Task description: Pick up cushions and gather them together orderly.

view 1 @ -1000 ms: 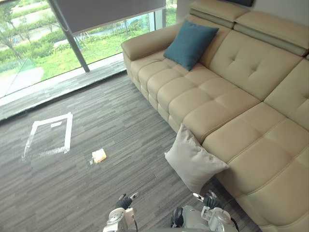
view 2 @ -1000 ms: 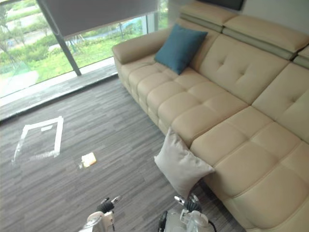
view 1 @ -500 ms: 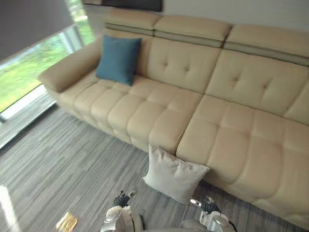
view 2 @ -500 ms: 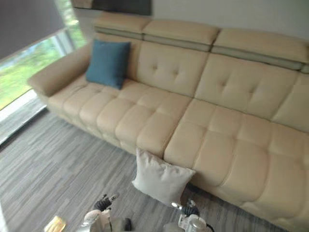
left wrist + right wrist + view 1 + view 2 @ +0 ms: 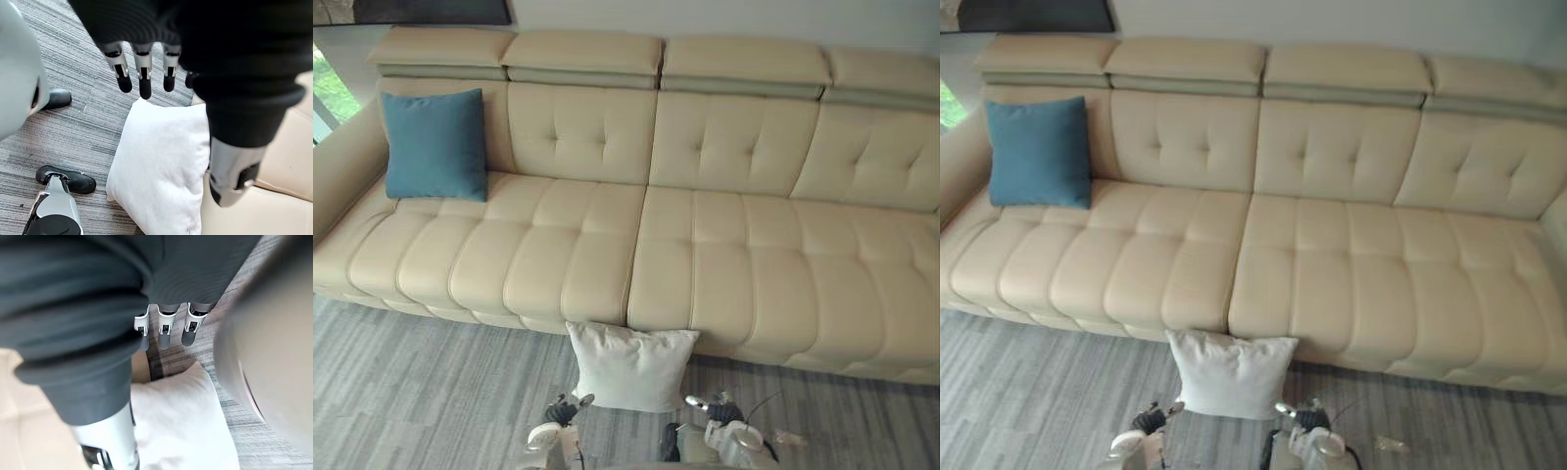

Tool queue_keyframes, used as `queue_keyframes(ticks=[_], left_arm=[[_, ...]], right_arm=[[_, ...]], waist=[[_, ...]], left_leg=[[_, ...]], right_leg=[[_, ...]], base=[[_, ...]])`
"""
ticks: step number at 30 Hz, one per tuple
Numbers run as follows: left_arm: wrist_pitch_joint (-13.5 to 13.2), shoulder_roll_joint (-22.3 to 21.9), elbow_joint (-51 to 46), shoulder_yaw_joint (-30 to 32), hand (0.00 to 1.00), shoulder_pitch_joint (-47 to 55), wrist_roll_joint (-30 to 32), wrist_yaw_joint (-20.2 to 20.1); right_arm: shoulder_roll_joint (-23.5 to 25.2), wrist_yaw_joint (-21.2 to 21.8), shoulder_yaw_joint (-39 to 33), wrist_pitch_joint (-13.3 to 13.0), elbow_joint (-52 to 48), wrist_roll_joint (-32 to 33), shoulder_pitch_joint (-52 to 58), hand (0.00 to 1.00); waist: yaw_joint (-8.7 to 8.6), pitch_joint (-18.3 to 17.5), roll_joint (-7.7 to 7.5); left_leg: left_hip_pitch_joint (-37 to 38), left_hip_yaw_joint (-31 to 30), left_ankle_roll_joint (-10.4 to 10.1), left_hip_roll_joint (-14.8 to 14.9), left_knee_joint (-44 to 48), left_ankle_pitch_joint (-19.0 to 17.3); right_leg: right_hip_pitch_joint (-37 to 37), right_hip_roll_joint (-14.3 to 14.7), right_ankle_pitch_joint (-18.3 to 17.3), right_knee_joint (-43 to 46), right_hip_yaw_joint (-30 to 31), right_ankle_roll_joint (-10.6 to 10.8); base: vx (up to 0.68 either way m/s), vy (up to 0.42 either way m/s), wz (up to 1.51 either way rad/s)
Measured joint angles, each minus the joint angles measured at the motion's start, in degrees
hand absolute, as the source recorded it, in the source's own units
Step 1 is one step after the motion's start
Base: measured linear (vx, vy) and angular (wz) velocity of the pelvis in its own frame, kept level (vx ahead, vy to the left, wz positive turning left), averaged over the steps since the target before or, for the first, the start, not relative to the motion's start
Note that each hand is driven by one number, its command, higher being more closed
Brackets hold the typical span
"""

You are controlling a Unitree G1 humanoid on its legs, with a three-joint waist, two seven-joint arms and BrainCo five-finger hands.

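Observation:
A white cushion (image 5: 628,365) stands on the grey floor, leaning against the front of the beige sofa (image 5: 724,264) near its middle. A blue cushion (image 5: 434,144) rests upright against the backrest at the sofa's left end. My left hand (image 5: 563,408) hangs low just left of the white cushion, fingers (image 5: 142,73) straight and holding nothing; the white cushion (image 5: 161,166) lies past them. My right hand (image 5: 710,404) hangs just right of the cushion, fingers (image 5: 165,328) straight and empty, with the white cushion (image 5: 181,421) below them.
Grey striped carpet (image 5: 421,392) spreads before the sofa. A small clear scrap (image 5: 790,438) lies on the floor at the lower right. The sofa seats right of the blue cushion are bare.
The camera has swung right: the window and floor markings have left the view and the sofa now faces me squarely. The white cushion keeps its place, but both hands have moved.

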Motion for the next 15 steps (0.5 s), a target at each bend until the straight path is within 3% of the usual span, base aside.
queue_keyframes(ticks=[2, 5, 7, 9, 11, 13, 15], left_arm=[[-0.03, -0.02, -0.56, 0.08, 0.0, 0.06, 0.03, -0.7], [-0.03, -0.02, -2.1, 0.1, 0.0, 0.63, 0.01, -0.76], [-0.08, -0.02, -2.83, 0.11, 0.0, 0.74, 0.0, -0.72], [-0.14, -0.03, -2.89, 0.12, 0.0, 0.72, -0.02, -0.69], [-0.22, 0.0, -2.83, 0.09, 0.0, 0.68, -0.04, -0.61], [-0.21, 0.39, -2.8, 0.09, 0.0, 0.65, -0.05, -0.41], [-0.25, 0.9, -2.82, 0.09, 0.0, 0.47, -0.4, -0.29]], right_arm=[[-0.14, -0.16, -0.04, -0.02, -0.21, 0.02, 1.04, 0.0], [-0.25, -0.33, 0.05, 0.09, -0.1, 0.09, 1.43, 0.0], [-0.27, -0.44, 0.04, 0.13, -0.1, 0.14, 1.55, 0.0], [-0.3, -0.56, 0.14, 0.17, -0.1, 0.29, 1.58, 0.0], [-0.24, -0.79, 0.79, 0.25, 0.1, 0.48, 1.66, 0.0], [0.34, -0.81, 1.66, 0.25, 0.1, 0.52, 1.78, 0.0], [0.53, -0.93, 1.89, 0.3, 0.12, 0.6, 1.77, 0.0]], waist=[[-0.11, 0.07, -0.17], [0.1, 0.05, -0.3], [0.27, 0.17, -0.52], [0.35, 0.17, -0.51], [0.76, -0.44, -0.87], [0.57, -0.6, -2.74], [0.74, -0.46, -3.26]], left_leg=[[-3.34, -2.18, -0.41, 2.55, 9.62, 0.03], [-6.79, -4.67, -1.24, 4.28, 13.8, -2.21], [-8.62, -5.89, -1.08, 4.17, 11.75, -2.67], [-8.74, -8.73, 0.52, 3.26, 6.59, -0.98], [-7.5, -8.81, -0.8, 2.38, 4.14, -1.95], [-7.51, -7.55, -0.41, 1.05, 3.21, -2.17], [-8.57, -7.03, 0.11, 0.15, 3.9, -2.45]], right_leg=[[3.61, 0.89, -0.04, -2.38, -0.43, -0.07], [5.41, 1.84, 0.01, -4.32, 0.14, -0.26], [5.32, 1.84, 0.07, -4.29, 1.0, -0.18], [5.18, 2.15, -0.09, -3.38, 2.46, 0.53], [4.28, 2.27, -0.46, -1.97, 4.92, 1.8], [2.87, 1.16, 0.19, -2.02, 6.14, 3.06], [1.56, 0.34, 0.59, -1.35, 6.78, 3.73]], base=[[0.11, -0.179, 0.17], [0.06, -0.053, -0.12], [0.03, 0.058, -0.23], [0.02, 0.147, -0.45], [0.02, 0.236, -0.45], [0.01, 0.19, -0.22], [-0.01, 0.145, -0.11]])
